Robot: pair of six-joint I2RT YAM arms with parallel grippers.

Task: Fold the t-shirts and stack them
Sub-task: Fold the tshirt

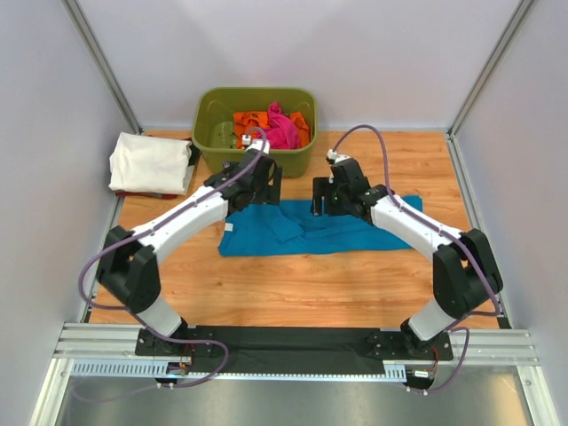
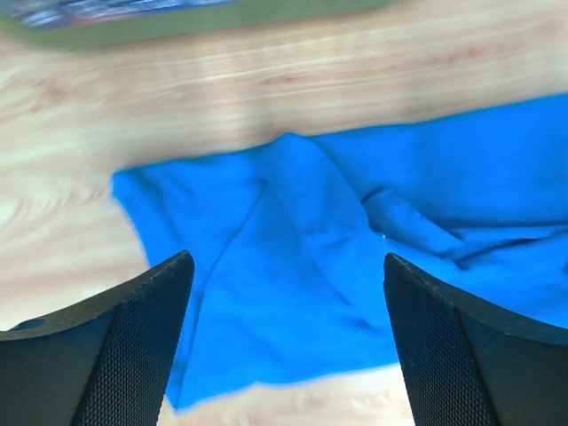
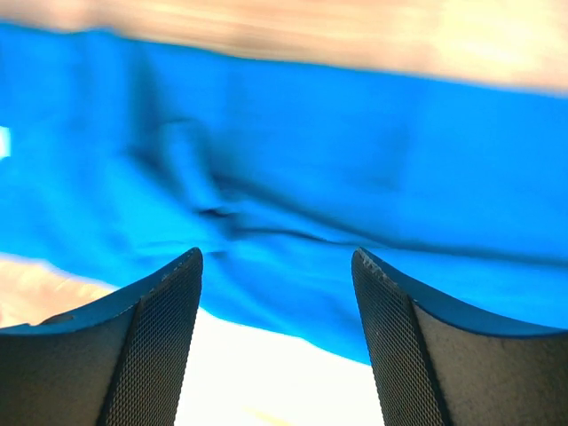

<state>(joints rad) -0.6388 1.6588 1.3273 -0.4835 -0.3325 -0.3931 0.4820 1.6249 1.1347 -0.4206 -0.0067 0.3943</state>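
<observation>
A teal-blue t-shirt lies rumpled and partly folded on the wooden table. It also shows in the left wrist view and the right wrist view. My left gripper is open and empty above the shirt's far left part. My right gripper is open and empty above the shirt's far edge near the middle. A folded white t-shirt lies at the far left. Pink and orange shirts sit in the tub.
The olive-green plastic tub stands at the back centre, just beyond both grippers. Something red and dark peeks from under the white shirt. Grey walls close in the table on both sides.
</observation>
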